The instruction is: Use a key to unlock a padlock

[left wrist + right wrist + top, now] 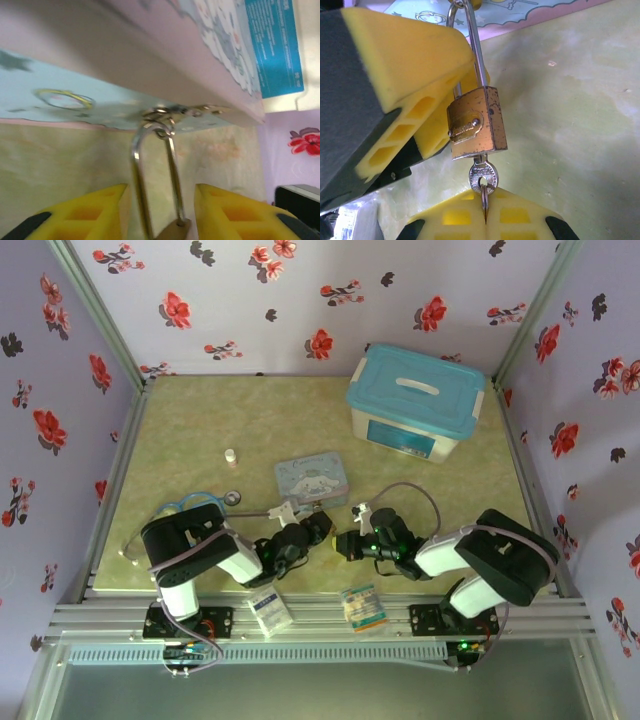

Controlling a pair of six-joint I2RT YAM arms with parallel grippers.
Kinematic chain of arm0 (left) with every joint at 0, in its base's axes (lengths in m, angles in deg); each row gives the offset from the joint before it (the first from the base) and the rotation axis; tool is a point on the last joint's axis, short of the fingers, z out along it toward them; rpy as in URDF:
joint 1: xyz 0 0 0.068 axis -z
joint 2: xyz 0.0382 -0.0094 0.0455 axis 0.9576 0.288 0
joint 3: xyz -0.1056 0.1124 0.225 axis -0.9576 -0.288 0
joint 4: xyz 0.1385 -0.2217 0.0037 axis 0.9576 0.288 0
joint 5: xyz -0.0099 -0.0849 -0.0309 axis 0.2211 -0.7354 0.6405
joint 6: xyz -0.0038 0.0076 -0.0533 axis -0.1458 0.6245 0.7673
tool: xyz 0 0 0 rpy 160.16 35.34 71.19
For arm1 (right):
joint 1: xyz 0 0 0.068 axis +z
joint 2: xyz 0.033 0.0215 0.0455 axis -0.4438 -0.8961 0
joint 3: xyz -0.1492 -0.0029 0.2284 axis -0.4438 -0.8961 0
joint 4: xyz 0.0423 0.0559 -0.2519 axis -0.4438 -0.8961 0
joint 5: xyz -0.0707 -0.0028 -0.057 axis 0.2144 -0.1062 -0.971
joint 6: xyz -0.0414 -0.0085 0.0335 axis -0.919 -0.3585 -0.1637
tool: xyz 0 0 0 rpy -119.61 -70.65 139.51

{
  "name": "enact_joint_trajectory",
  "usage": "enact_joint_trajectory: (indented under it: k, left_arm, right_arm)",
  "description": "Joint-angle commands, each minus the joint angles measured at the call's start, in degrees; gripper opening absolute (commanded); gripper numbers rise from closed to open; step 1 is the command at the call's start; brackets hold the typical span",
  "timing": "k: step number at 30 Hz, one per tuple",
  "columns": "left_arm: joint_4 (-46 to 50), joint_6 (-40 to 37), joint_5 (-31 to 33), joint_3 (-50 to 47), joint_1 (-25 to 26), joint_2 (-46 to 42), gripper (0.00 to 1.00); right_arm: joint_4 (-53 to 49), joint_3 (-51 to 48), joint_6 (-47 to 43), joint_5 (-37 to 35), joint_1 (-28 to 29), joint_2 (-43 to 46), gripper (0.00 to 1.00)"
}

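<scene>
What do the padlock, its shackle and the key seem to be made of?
Padlock: likely brass by its yellow-gold colour, dull finish with dark scuffs along the edges. Shackle: polished silvery metal, probably steel, with bright reflections. Key: silvery metal with stamped round head; plating or alloy cannot be told.

— Where is the top camera sitting?
— It is hanging above and behind the arm bases (187, 622), looking down over the table (250, 420).
— And the wrists?
— Both are sitting very close. The left is looking along the padlock (136, 170) shackle toward the tin (100, 95); the right is facing the padlock across the key (483, 176). They are sharing padlock and tin.
</scene>
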Motion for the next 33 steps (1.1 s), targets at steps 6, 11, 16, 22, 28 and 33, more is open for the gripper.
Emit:
enact_joint_trajectory:
  k: [6,11,16,22,28,33]
  left_arm:
    - [-0.4,10.1,-0.2,-0.6,3.1,2.1,0.35]
    - [2.3,10.4,1.0,-0.1,4.1,1.9,0.23]
    - [3.3,9.8,2.0,-1.7,3.5,1.3,0.08]
    - [9.7,8.0,3.3,-4.0,2.7,-3.7,0.07]
    - [21.4,4.9,3.2,-4.6,2.1,-11.0,0.08]
    - [32.7,0.8,2.1,-2.9,1.2,-16.1,0.09]
  right_arm:
    - [4.5,1.1,1.1,0.9,-0.4,-2.3,0.04]
    - [5.5,2.0,1.5,1.7,-0.3,-4.1,0.04]
    - [4.3,2.2,1.5,1.8,-0.3,-4.1,0.18]
    - [-15.7,4.8,-0.1,-4.9,-0.3,6.0,0.45]
    - [-39.9,11.6,-5.2,-16.2,-0.5,18.9,0.55]
    - [-50.2,17.7,-7.8,-22.5,-0.9,18.0,0.56]
